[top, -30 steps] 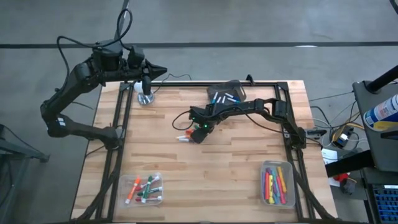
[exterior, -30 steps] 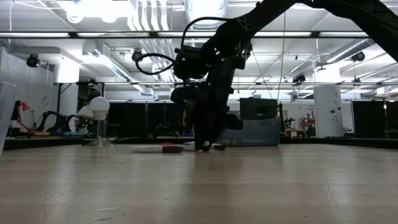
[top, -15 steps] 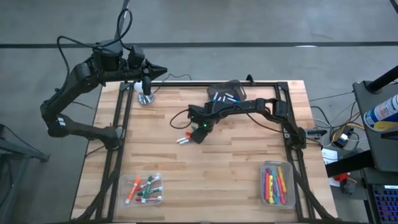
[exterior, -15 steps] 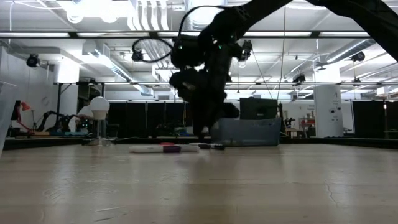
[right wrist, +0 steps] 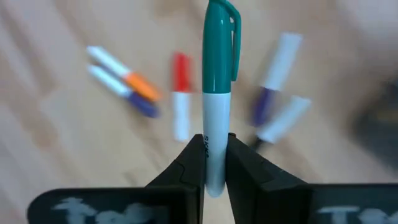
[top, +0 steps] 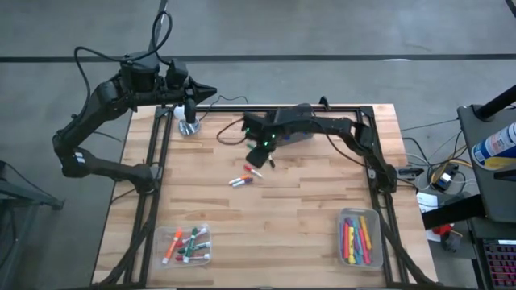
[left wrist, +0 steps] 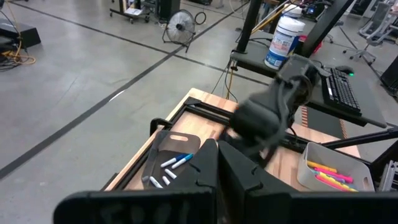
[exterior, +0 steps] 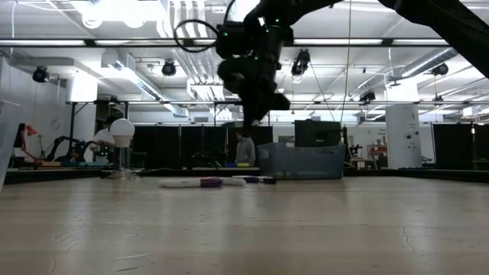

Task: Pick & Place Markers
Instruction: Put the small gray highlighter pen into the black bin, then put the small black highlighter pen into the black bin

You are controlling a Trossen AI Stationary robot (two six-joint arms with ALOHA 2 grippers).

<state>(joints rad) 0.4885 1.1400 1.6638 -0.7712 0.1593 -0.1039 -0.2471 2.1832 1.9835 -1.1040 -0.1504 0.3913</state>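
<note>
Several loose markers [top: 244,177] lie on the wooden counter [top: 306,209] just below and beside the right jaws [top: 268,158], which hang in the air above them; in the right wrist view these show as an orange-capped one [right wrist: 121,73], a red-capped one [right wrist: 181,93] and purple-capped ones [right wrist: 273,87], all blurred. Close behind the right jaws sits a dark bin [top: 294,121] with more pens inside. Well away toward the counter's near edge stand two clear trays, one on the left [top: 187,245] and one on the right [top: 359,238], each holding markers. The right jaws are closed tight on a white marker with a teal cap [right wrist: 217,87], gripped at its lower body, cap pointing away from the wrist. The left jaws [top: 205,93] wait off the counter's far left corner, beside a small lamp [top: 188,121]; they are shut.
</note>
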